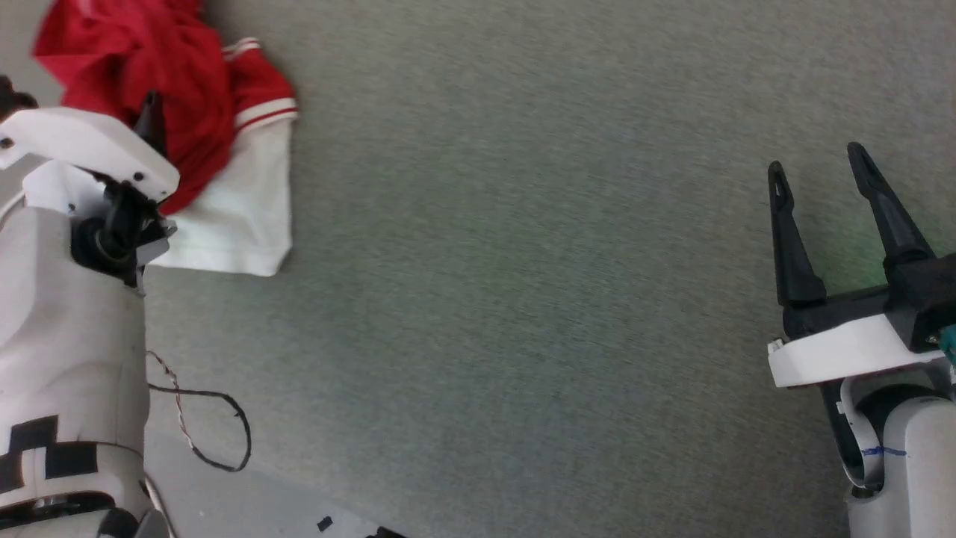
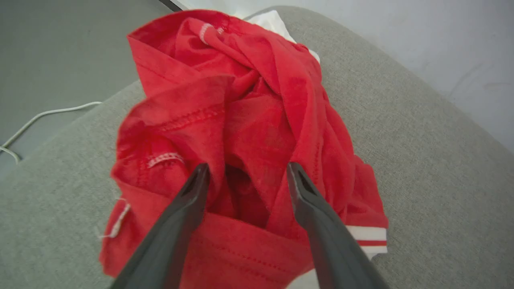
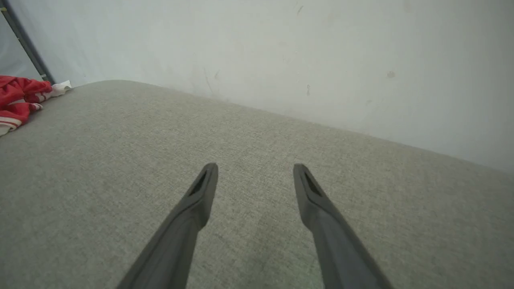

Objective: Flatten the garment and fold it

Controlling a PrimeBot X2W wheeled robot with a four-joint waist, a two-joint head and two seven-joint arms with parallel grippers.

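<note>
The garment (image 1: 179, 97) is a red shirt with a white sleeve and red-white striped trim, crumpled in a heap at the far left of the grey padded surface (image 1: 523, 261). Up close, the garment (image 2: 241, 120) is bunched in deep folds, its striped cuff at the lower right. My left gripper (image 2: 247, 170) hovers open just over the heap, a finger on each side of a fold, nothing clamped. In the head view one dark finger (image 1: 151, 119) pokes out past the white wrist. My right gripper (image 1: 818, 161) stands open over bare surface at the right. From there the garment (image 3: 20, 98) lies far off left.
A thin black cable (image 1: 216, 433) loops near the surface's front-left edge. A white cord (image 2: 36, 120) lies on the floor beyond the left edge. A pale wall (image 3: 321, 60) runs close behind the surface. The grey padding stretches wide between heap and right gripper.
</note>
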